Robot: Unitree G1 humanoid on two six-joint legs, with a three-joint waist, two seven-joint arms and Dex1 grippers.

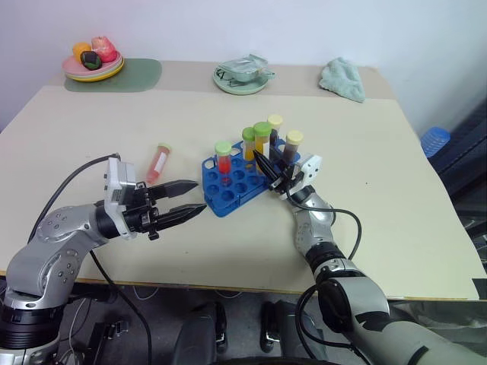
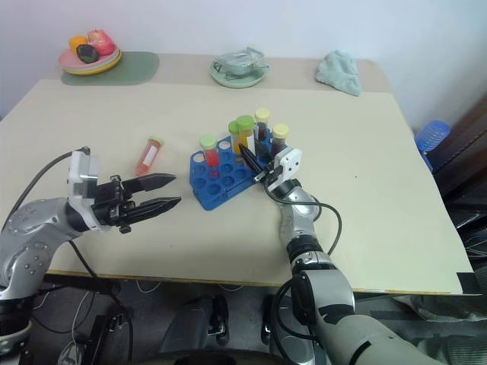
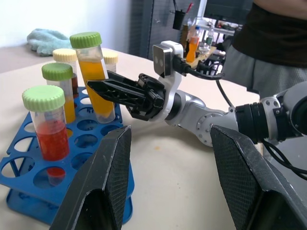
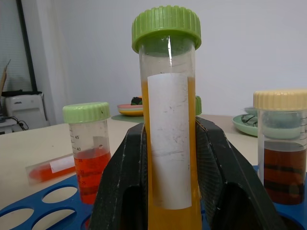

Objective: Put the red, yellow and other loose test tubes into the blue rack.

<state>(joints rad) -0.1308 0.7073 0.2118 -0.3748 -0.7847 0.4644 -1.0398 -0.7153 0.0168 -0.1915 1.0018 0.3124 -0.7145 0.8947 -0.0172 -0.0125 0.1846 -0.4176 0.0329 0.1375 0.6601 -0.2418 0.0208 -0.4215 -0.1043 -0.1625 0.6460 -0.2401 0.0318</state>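
Four capped tubes stand in the blue rack (image 1: pixel 232 182); one red tube (image 1: pixel 159 162) lies loose beside it; right gripper (image 1: pixel 268 169) pinches the yellow tube (image 4: pixel 169 143); left gripper (image 1: pixel 189 199) is level, spread, empty.

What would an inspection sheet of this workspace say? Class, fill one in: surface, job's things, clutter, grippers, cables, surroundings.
Surface: beige table.
Job's things: blue rack holds four capped tubes; red tube lies loose left of it.
Clutter: fruit plate, bowl and teal cloth along the far edge.
Grippers: right gripper shut on the orange tube; left gripper open, empty.
Cables: black cable on the left arm, another on the right.
Surroundings: white wall; blue basket.
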